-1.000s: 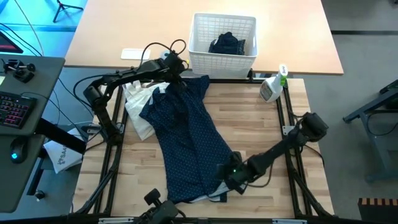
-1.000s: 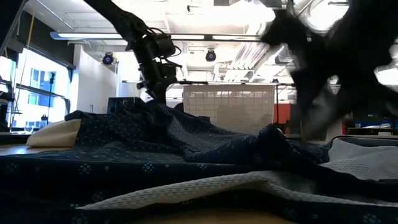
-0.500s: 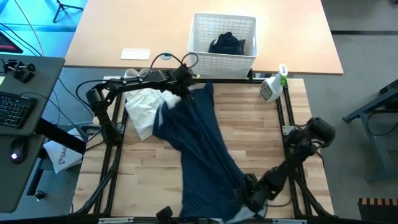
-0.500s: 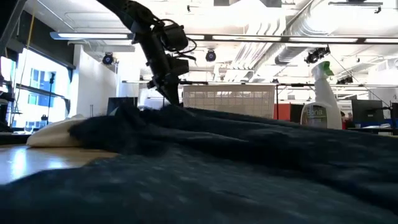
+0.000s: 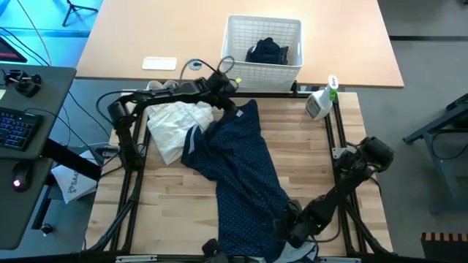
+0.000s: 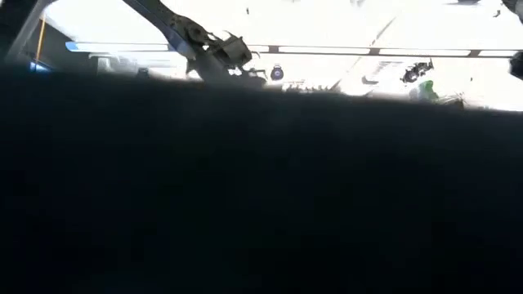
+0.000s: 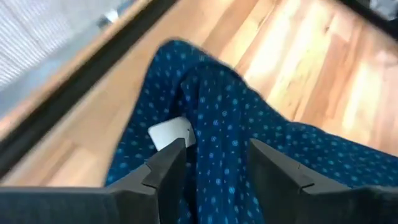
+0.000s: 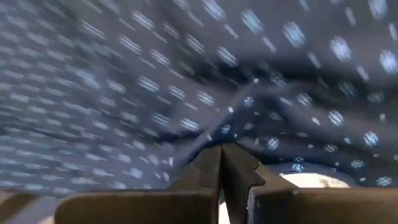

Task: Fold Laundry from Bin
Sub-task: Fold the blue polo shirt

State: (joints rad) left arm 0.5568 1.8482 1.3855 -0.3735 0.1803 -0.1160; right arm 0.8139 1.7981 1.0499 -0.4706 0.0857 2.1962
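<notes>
the navy dotted shirt (image 5: 238, 172) lies spread in a long diagonal across the wooden desk (image 5: 307, 157), from the far edge just in front of the bin (image 5: 262, 51) down to the near edge. in the left wrist view the same shirt (image 7: 236, 124) shows blue dots and a small white label. the left hand (image 5: 232, 101) sits at the shirt's far end, close to the bin's front wall; its two fingers (image 7: 165, 165) stand apart with a fold of cloth between them, not pinched. the right hand (image 5: 289, 228) is low at the near end of the shirt, its fingers (image 8: 208, 168) pressed together on the dotted cloth (image 8: 186, 81), gripping it. the white lattice bin stands on the lighter desk beyond, with a dark navy piece (image 5: 268, 51) bunched inside. a cream-white cloth bag (image 5: 174, 124) lies crumpled beside the shirt's far end, on the left arm's side, touching it. a spray bottle (image 5: 320, 102) stands near the desk's far right corner. in the low view dark cloth (image 6: 261, 196) fills nearly everything, with the left arm (image 6: 200, 49) and the ceiling lights showing above it.
</notes>
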